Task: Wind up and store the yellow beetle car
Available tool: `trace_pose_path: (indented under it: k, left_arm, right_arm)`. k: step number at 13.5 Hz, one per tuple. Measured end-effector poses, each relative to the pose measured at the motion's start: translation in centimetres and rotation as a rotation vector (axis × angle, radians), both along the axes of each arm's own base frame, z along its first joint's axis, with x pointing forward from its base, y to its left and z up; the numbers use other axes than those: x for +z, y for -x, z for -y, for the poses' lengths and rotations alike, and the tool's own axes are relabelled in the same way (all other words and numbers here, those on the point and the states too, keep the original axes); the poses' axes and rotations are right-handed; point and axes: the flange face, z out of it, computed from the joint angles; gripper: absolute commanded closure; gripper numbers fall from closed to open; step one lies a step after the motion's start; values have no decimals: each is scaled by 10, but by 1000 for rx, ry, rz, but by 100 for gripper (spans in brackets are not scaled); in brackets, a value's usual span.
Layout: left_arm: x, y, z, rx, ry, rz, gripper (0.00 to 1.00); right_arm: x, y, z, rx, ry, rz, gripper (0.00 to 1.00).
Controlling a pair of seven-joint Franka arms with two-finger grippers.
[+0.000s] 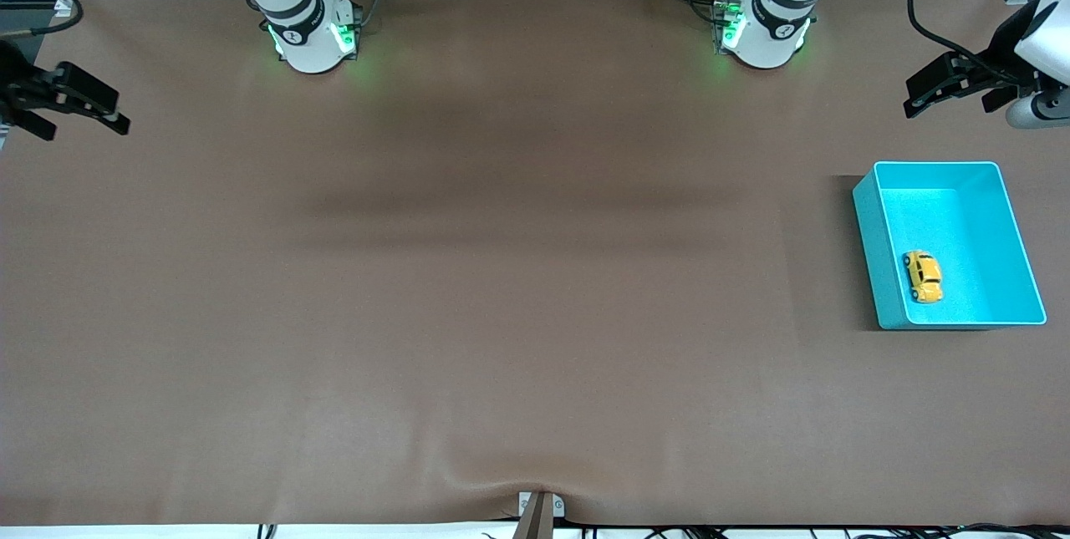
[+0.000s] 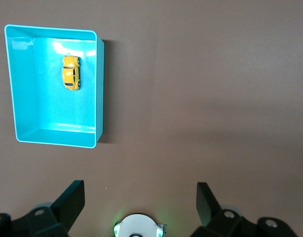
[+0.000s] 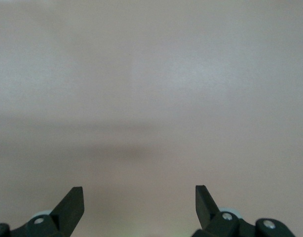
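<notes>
The yellow beetle car lies inside the turquoise bin toward the left arm's end of the table, close to the bin wall that faces the table's middle. In the left wrist view the car and the bin show well away from my left gripper, which is open and holds nothing. My left gripper hangs high over the mat near the bin, closer to the bases. My right gripper waits open over the right arm's end of the table; in its wrist view the gripper has only bare mat beneath it.
The brown mat covers the whole table. Both arm bases stand along the edge farthest from the front camera. A small bracket sits at the nearest edge.
</notes>
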Motion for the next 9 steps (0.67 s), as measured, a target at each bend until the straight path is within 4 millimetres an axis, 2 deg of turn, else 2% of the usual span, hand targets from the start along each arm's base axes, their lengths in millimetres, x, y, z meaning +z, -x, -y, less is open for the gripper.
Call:
trace_pose_path:
  k: [2, 3, 9]
  left_arm:
    - [0, 1, 5, -10, -1, -4, 0]
    - [0, 2, 9, -17, -2, -8, 0]
    - [1, 2, 15, -29, -1, 1, 0]
  right_arm:
    - [0, 2, 22, -33, -2, -1, 0]
    - [0, 2, 26, -38, -2, -2, 0]
    - [-2, 2, 24, -34, -3, -7, 0]
